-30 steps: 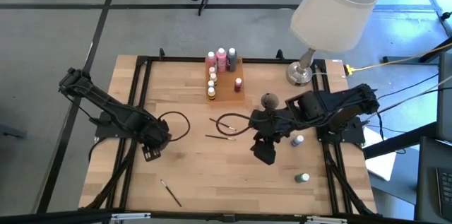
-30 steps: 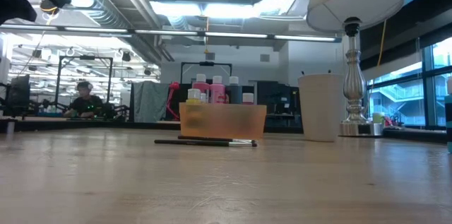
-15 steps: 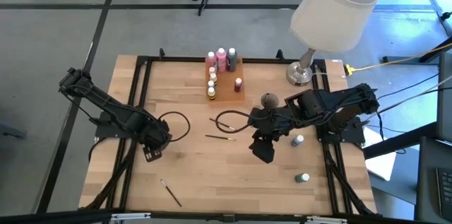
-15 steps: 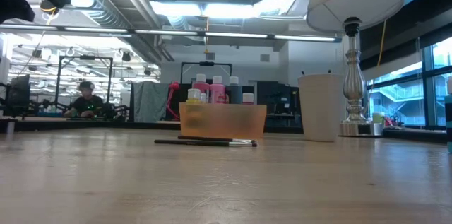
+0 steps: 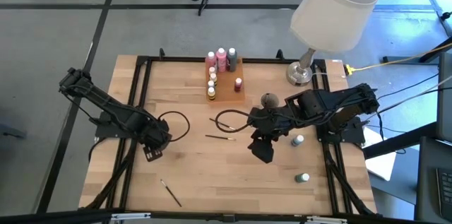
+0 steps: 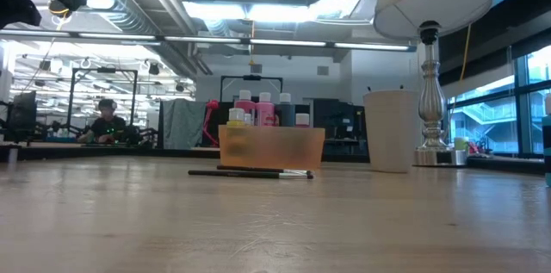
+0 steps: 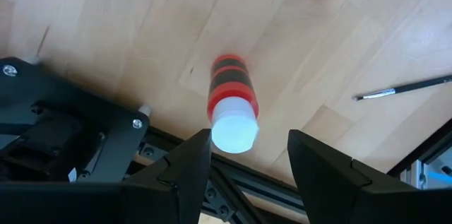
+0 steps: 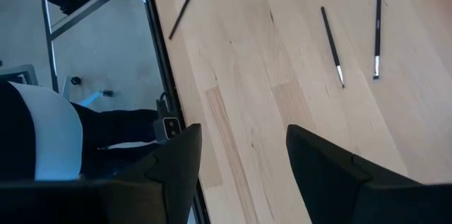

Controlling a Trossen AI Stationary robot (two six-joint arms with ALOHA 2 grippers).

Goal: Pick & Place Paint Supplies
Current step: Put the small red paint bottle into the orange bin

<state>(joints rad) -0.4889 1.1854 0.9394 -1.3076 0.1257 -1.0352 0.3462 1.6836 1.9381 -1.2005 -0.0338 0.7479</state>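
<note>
A small bottle with a red and black label and a white cap stands on the wood near the table's left frame rail. My left gripper points down over it. It is open, with a finger on either side of the cap and apart from it. My right gripper hangs open above the table's middle with nothing between its fingers. Several bottles stand in the orange tray at the far middle. Two brushes lie in front of the tray, and a third lies near the front edge.
Two loose bottles are on the table's right side. A round grey cup stands behind my right gripper. A lamp has its base at the far right corner. Black frame rails run along both sides.
</note>
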